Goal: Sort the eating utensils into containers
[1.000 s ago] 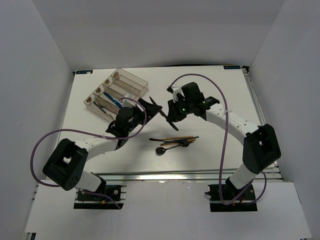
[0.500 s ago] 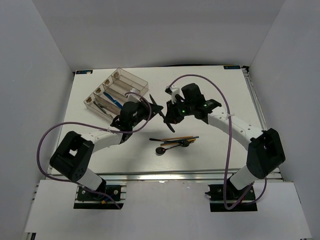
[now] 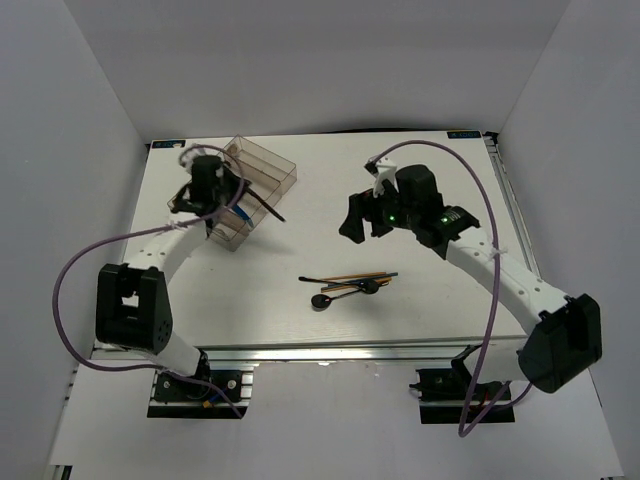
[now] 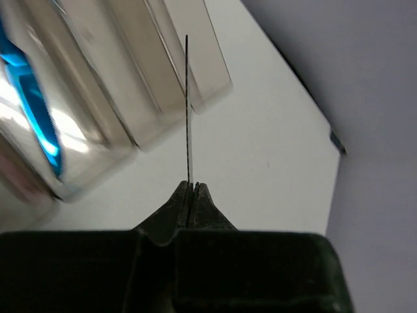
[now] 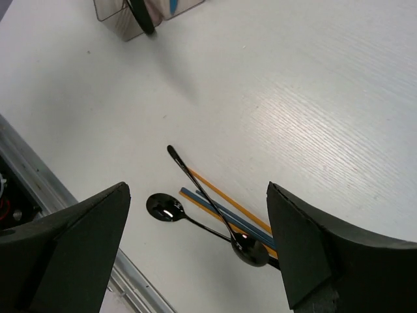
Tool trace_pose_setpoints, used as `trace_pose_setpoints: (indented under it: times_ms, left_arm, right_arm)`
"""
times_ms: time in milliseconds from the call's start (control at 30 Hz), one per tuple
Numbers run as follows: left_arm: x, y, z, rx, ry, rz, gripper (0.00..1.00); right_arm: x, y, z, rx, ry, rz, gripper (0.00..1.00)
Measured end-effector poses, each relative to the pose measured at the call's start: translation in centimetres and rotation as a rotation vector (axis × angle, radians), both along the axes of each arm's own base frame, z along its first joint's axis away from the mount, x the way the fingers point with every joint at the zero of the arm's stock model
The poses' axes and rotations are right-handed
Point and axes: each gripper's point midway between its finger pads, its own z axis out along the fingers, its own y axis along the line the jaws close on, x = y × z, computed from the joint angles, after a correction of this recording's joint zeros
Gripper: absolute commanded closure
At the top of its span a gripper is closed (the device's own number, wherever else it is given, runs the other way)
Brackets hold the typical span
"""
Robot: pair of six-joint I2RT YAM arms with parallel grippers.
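My left gripper (image 3: 232,194) hangs over the near end of the clear containers tray (image 3: 262,160), shut on one thin dark knife (image 3: 268,210). In the left wrist view the knife (image 4: 187,111) sticks straight out of the closed gripper (image 4: 190,186) toward the tray's compartments (image 4: 137,78); a blue utensil (image 4: 40,111) lies in one of them. My right gripper (image 3: 362,222) is open and holds nothing. Below the right gripper (image 5: 197,195) lie two black spoons (image 5: 163,207) (image 5: 251,250), crossed over orange (image 5: 225,198) and blue chopsticks (image 5: 225,214).
The loose utensils (image 3: 350,282) lie in a small pile at the table's middle front. The metal rail (image 3: 350,350) runs along the near edge. White walls close in the table on three sides.
The grippers met at the table's middle; the left one shut on the dark knife and swung it left to the tray. The right gripper opened and drew back to the right.
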Motion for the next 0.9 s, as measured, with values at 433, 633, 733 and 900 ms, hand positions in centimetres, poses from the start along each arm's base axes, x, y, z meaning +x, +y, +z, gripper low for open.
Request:
trace_pose_setpoints:
  times_ms: [433, 633, 733, 900]
  left_arm:
    - [8.2, 13.8, -3.6, 0.214, 0.199, 0.239, 0.99]
    - [8.1, 13.9, -7.2, 0.230, 0.281, 0.234, 0.92]
    - [8.2, 13.9, -7.3, 0.224, 0.275, 0.237, 0.74]
    - [8.3, 13.5, -7.8, 0.196, 0.264, 0.236, 0.33]
  right_arm:
    - [-3.0, -3.4, -2.4, -0.040, 0.035, -0.053, 0.11]
    - [-3.9, -3.8, -1.6, -0.023, 0.020, -0.049, 0.11]
    - [-4.2, -4.0, -0.8, -0.011, 0.000, -0.050, 0.11]
    - [-4.1, -4.5, -0.4, -0.016, -0.016, -0.071, 0.11]
